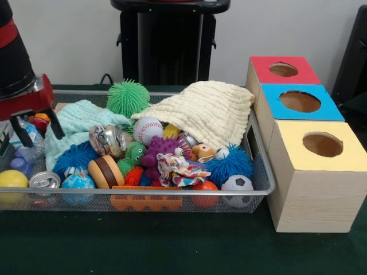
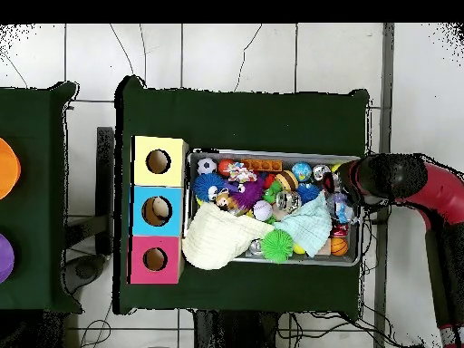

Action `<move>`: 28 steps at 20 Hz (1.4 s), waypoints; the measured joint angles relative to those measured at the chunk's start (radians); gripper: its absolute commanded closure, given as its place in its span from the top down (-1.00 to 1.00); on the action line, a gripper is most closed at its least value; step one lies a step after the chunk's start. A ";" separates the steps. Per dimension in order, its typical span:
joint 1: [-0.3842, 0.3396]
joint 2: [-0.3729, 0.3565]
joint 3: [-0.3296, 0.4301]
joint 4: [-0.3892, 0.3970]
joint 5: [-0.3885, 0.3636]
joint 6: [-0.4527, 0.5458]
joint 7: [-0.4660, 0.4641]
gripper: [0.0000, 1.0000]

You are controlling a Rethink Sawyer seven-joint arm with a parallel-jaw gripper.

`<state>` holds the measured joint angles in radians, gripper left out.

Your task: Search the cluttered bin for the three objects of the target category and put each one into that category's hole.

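My pincer (image 1: pixel 39 130) hangs wide open and empty over one end of the wire bin (image 1: pixel 261 172). It could snag the soft blue cloth (image 1: pixel 80 123) or bump the shiny crushed can (image 1: pixel 45 181). I cannot tell which toys I need. Spiky rubber balls (image 1: pixel 127 97), a hard baseball (image 1: pixel 147 130) and a fuzzy cream towel (image 1: pixel 206 112) pile up. Three boxes (image 1: pixel 312 172) with round holes stand beside the other end.
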<state>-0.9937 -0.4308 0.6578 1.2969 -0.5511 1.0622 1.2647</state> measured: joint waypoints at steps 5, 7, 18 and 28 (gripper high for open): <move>0.002 -0.004 0.000 -0.035 -0.001 0.006 -0.005 1.00; 0.008 -0.002 0.000 -0.055 -0.001 0.006 -0.009 1.00; 0.080 0.054 0.001 -0.192 -0.008 0.021 -0.047 1.00; 0.039 0.022 0.002 -0.120 -0.006 0.022 -0.060 1.00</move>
<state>-0.9547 -0.4087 0.6597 1.1768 -0.5571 1.0839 1.2047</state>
